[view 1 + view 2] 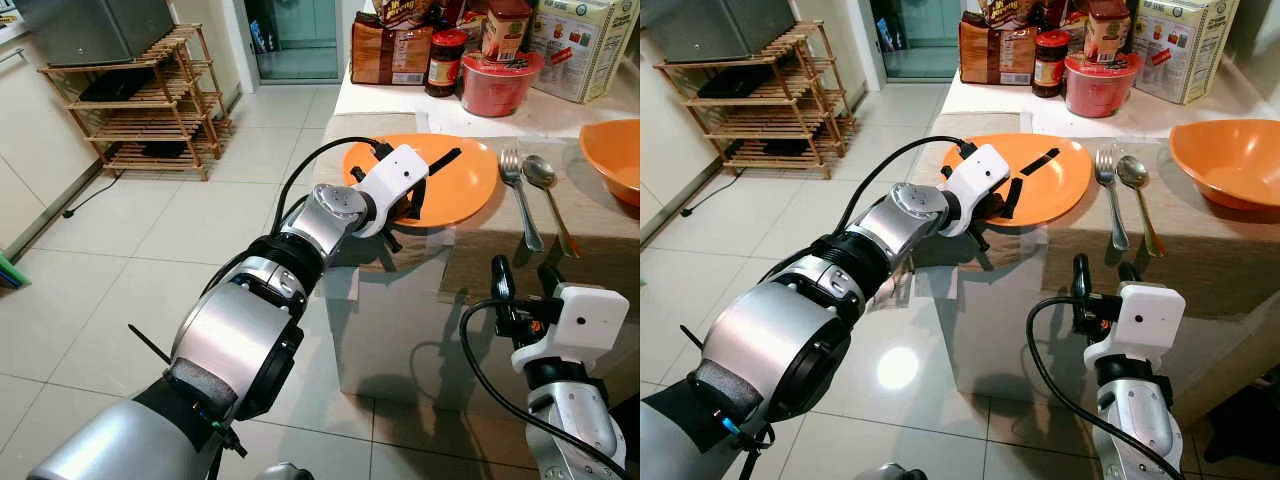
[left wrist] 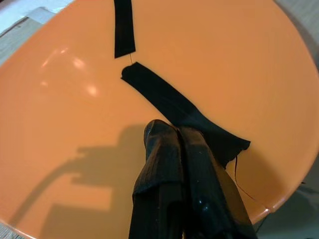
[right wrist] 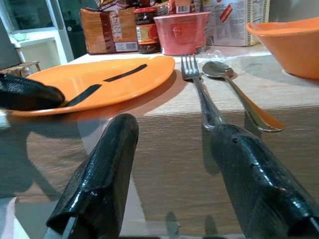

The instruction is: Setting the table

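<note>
In the left eye view we are reaching our left gripper (image 1: 408, 205) over the round orange plate (image 1: 470, 180) at the table's near edge, beside the metal fork (image 1: 520, 195). In the left wrist view our fingers (image 2: 172, 184) are pressing together, clenched, holding nothing above the plate. In the right wrist view our right gripper (image 3: 174, 164) is hovering released, fingers spread, by the table edge facing the fork.

A home kitchen is showing here: food packets (image 1: 390, 50) and jars (image 1: 444, 62) are standing far along the counter (image 1: 480, 240), a wooden shelf rack (image 1: 140, 105) is sitting left on the pale tiled floor (image 1: 120, 280).
</note>
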Controlling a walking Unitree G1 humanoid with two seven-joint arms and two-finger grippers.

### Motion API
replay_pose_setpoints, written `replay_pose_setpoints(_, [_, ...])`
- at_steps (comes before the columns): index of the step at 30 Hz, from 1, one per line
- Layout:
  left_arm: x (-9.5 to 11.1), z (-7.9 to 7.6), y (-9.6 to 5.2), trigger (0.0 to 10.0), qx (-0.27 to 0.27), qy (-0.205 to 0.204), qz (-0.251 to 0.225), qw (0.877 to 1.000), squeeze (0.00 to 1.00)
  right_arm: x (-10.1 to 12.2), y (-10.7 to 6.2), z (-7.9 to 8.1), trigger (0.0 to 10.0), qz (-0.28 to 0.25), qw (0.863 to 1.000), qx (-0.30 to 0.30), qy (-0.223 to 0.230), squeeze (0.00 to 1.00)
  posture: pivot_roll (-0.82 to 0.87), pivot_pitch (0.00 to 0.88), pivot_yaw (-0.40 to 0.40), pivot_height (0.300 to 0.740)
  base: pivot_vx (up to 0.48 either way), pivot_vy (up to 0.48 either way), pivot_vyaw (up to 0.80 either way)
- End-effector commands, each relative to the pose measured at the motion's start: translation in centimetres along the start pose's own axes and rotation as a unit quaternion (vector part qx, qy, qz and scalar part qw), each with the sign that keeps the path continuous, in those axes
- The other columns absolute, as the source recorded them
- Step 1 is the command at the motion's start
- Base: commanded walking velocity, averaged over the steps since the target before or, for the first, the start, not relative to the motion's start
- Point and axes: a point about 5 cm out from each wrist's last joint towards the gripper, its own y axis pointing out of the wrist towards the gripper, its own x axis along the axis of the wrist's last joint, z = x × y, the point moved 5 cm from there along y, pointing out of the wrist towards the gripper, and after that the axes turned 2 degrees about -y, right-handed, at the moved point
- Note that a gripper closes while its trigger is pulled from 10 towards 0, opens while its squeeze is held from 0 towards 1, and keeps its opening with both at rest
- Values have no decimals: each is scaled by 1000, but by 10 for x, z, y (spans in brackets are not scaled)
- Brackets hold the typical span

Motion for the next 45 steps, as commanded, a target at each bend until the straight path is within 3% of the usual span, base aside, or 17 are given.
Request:
replay_pose_setpoints(1, [-27, -4, -1, 10000, -21, -6, 47, 999, 0, 0, 3, 3, 10000, 1, 1000, 6, 4, 0, -93, 0, 124, 735, 0, 0, 0])
replay_pose_setpoints(14, [-8, 16, -11, 10000, 1, -13, 11, 1000, 0, -1, 5, 6, 10000, 2, 1000, 11, 5, 0, -83, 0, 120, 735, 0, 0, 0])
replay_pose_setpoints(21, [15, 24, -16, 10000, 0, -33, -31, 999, 0, 0, 7, 11, 10000, 2, 1000, 20, 20, 0, -80, 0, 125, 735, 0, 0, 0])
replay_pose_setpoints(24, [39, 30, -23, 10000, -2, -66, -83, 994, 0, -5, 12, 25, 10000, 16, 996, 46, 70, 0, -65, 0, 121, 735, 0, 0, 0])
replay_pose_setpoints(28, [53, 32, -29, 10000, -8, -80, -118, 990, 0, -9, 20, 36, 10000, 29, 990, 70, 120, 0, -54, 0, 118, 735, 0, 0, 0])
replay_pose_setpoints(33, [52, 34, -32, 10000, -8, -83, -120, 989, 0, -14, 31, 46, 10000, 42, 983, 90, 153, 0, -32, 0, 110, 735, 0, 0, 0])
replay_pose_setpoints(38, [48, 43, -38, 10000, 9, -89, -117, 989, 0, -20, 41, 52, 10000, 47, 980, 99, 165, 0, -13, 0, 108, 735, 0, 0, 0])
replay_pose_setpoints(45, [47, 45, -40, 10000, 13, -90, -114, 989, 0, -24, 54, 57, 10000, 48, 978, 99, 177, 0, -2, 0, 111, 735, 0, 0, 0])
